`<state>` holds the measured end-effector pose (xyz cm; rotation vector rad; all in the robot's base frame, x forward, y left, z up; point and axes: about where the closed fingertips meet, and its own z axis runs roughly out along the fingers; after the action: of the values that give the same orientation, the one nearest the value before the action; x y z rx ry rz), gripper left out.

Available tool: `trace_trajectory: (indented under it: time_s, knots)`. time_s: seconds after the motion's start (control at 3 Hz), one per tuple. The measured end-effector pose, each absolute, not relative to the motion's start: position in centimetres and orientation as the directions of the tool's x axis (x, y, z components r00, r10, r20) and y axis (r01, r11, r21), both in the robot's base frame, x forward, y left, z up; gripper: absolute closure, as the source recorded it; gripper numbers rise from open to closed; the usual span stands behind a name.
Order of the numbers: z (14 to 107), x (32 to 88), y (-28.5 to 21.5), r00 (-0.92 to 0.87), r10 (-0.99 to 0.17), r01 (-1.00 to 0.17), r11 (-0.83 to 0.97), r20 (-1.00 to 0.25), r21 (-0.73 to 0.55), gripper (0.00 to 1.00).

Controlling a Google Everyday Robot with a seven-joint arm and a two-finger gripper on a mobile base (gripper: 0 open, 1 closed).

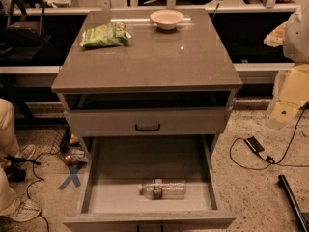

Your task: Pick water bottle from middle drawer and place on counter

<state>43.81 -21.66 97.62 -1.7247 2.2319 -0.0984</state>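
While the water bottle [162,189] lies on its side at the near end of the open middle drawer [145,158], the gripper [280,33] hangs at far right, well apart, fully open. Grasping, lifting and placing on the counter [145,57] all remain.

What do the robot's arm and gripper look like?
Only a slice shows at the right edge: the arm is a rounded, off-white shell, with no markings or cables visible on it. The gripper, at its left end in the upper right corner, looks pale tan.
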Motion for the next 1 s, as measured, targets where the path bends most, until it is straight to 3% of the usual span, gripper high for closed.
trace_trajectory:
  time_s: [0.67,1.0]
  knots:
    - [96.2,43.9,-21.4,-0.220,-0.950,-0.931,0.272,-0.221,-0.244,0.00]
    - [89.3,43.6,-19.6,-0.197,-0.935,-0.945,0.261,-0.296,-0.196,0.00]
